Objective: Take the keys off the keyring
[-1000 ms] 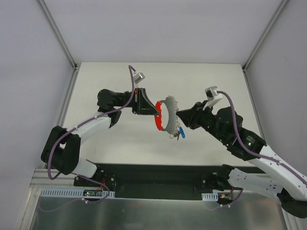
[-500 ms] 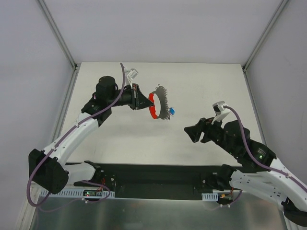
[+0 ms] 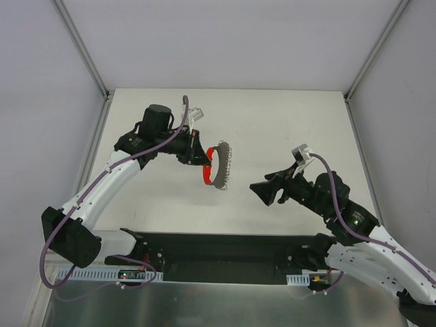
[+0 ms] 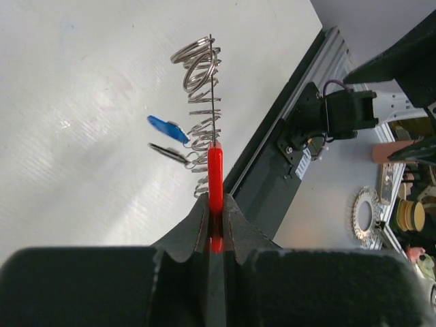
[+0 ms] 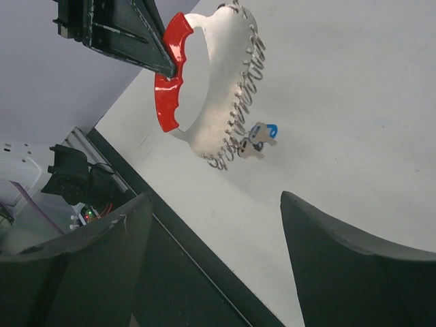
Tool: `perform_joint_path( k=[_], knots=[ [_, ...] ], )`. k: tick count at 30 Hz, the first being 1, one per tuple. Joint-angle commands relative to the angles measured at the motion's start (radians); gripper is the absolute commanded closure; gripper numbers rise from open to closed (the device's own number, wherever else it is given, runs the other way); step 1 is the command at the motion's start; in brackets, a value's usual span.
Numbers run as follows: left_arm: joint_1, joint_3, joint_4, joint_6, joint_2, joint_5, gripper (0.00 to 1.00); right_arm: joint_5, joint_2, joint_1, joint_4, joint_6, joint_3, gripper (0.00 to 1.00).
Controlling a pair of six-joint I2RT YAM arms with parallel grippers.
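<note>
Left gripper (image 3: 202, 158) is pinching the keyring (image 3: 215, 167) by its red tag above the table (image 3: 293, 122)
The keyring is hanging in the air over the matte white table, its row of wire loops fanning away from the narrow-closed fingers (image 4: 194, 225); the keys (image 5: 257, 139), one blue-capped, are dangling at the row's lower end. The right gripper (image 3: 262, 193) is hovering well apart, fingers spread wide and holding nothing. Pale grey walls (image 3: 225, 41) are enclosing the table, and a black rail (image 3: 225, 248) is running along its near edge

Top camera looks down; wrist cameras, seemingly close, share keyring (image 5: 165, 82).
</note>
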Motion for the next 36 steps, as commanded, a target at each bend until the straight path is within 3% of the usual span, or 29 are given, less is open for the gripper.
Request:
perform_joint_path(
  k=[1, 4, 6, 11, 16, 25, 31, 34, 35, 36],
  knots=[
    [0.013, 0.068, -0.129, 0.079, -0.002, 0.072, 1.0, -0.233, 0.033, -0.104, 0.144, -0.003, -0.003, 0.21],
    [0.013, 0.051, -0.12, 0.075, -0.013, 0.101, 1.0, -0.406, 0.133, -0.182, 0.175, 0.02, 0.026, 0.21],
    [0.013, 0.054, -0.122, 0.064, -0.011, 0.155, 1.0, -0.433, 0.136, -0.187, 0.233, 0.048, -0.024, 0.18],
    [0.013, 0.044, -0.12, 0.065, -0.037, 0.207, 1.0, -0.563, 0.228, -0.221, 0.529, 0.149, -0.099, 0.17],
    [0.013, 0.062, -0.117, 0.05, -0.028, 0.333, 1.0, -0.648, 0.358, -0.221, 0.659, 0.192, -0.075, 0.23],
    [0.013, 0.065, -0.109, 0.045, -0.033, 0.376, 1.0, -0.732, 0.454, -0.196, 0.772, 0.217, -0.064, 0.33],
    [0.013, 0.061, -0.093, 0.03, -0.03, 0.39, 1.0, -0.726, 0.471, -0.162, 0.77, 0.221, -0.04, 0.62],
    [0.013, 0.082, -0.082, -0.002, -0.023, 0.379, 1.0, -0.726, 0.465, -0.152, 0.75, 0.221, -0.024, 0.89],
    [0.013, 0.088, -0.077, -0.008, -0.023, 0.376, 0.91, -0.722, 0.46, -0.145, 0.747, 0.221, -0.023, 0.99],
    [0.013, 0.096, -0.074, -0.019, -0.037, 0.341, 0.86, -0.705, 0.455, -0.138, 0.745, 0.221, -0.018, 0.99]
  ],
)
